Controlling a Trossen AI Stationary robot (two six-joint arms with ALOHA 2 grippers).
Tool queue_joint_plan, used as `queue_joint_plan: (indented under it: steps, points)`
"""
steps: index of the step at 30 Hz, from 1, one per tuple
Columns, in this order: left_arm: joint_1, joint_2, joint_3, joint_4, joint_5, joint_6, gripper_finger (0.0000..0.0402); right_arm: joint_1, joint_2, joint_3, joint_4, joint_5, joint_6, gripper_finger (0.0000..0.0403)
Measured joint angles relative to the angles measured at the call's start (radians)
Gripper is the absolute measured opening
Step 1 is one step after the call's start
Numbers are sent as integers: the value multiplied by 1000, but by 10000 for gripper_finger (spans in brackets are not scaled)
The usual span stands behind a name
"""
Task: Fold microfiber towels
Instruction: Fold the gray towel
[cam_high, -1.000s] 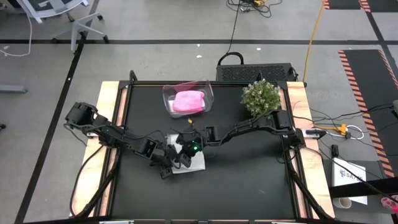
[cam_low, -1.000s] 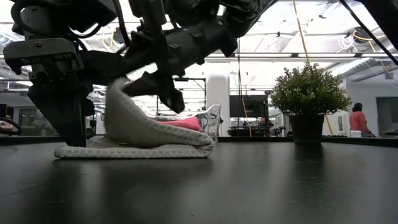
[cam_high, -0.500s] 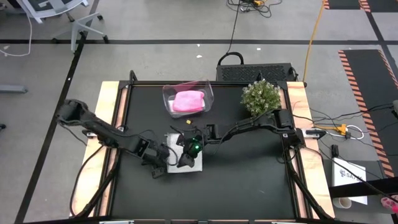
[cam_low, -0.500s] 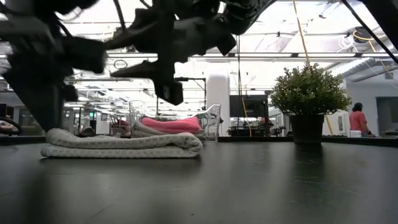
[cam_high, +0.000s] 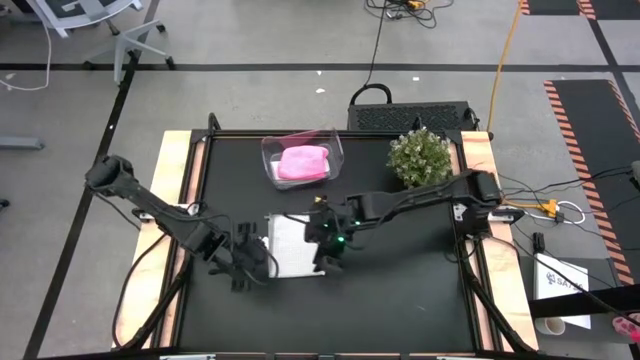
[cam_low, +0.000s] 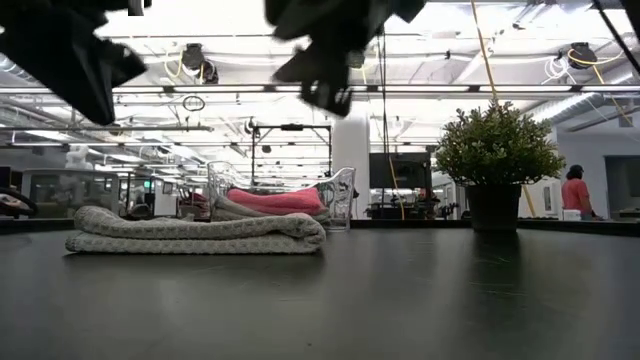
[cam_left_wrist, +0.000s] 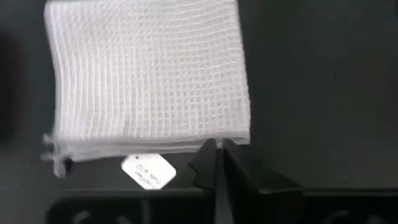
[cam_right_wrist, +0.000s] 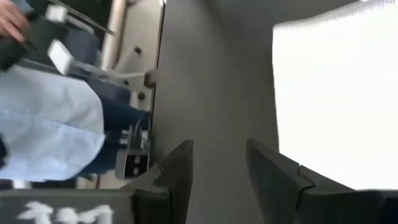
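A folded white microfiber towel (cam_high: 291, 247) lies flat on the black worktop (cam_high: 400, 290), near its middle; in the low view it shows as a neat stack of layers with the rounded fold toward the potted plant's side (cam_low: 195, 231), and in the left wrist view its waffle weave and a small white tag (cam_left_wrist: 148, 171) at one edge are plain. The left end effector (cam_high: 250, 265) sits just beside the towel's left edge, raised off the surface, and its two dark fingers (cam_left_wrist: 208, 163) are pressed together with nothing between them. The right end effector (cam_high: 328, 243) hangs at the towel's right edge, also lifted clear of the cloth, its fingers (cam_right_wrist: 177, 168) standing apart and holding nothing; the towel appears as a bright white patch beside them in the right wrist view (cam_right_wrist: 336, 99). Toward the far edge of the worktop stands a clear plastic bin (cam_high: 302, 157) with a bright pink towel (cam_high: 303, 162) folded inside it; in the low view a pale cloth layer seems to lie under the pink one, though what it is cannot be told. A small potted plant (cam_high: 418, 157) stands to the right of the bin, well apart from the folded towel. Beyond the worktop, a person in a red top (cam_low: 575, 193) stands in the room, and the right wrist view catches a person in a light blue garment (cam_right_wrist: 50, 124) beside the table.
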Motion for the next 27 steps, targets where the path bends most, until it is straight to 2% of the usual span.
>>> queue_joint_plan:
  steps: [2,5,9,15,17,20,23,27]
  points:
    - [0,28,51,-17,17,84,8,23,-45,0,-68,48,-18,139]
    - [2,79,106,-7,39,155,9,69,-91,0,-95,139,-76,139]
    - [11,147,129,-14,62,173,31,133,-90,0,-101,226,-204,139]
    - [22,231,133,2,158,104,76,167,-36,0,-159,232,-366,155]
    - [21,254,133,26,159,100,88,175,-14,0,-167,249,-475,159]
    - [16,286,134,58,155,120,101,189,15,0,-158,362,-615,162]
    - [-5,319,134,73,100,144,105,191,41,0,-133,459,-714,162]
    - [-32,365,134,70,35,153,106,191,71,0,-115,472,-751,162]
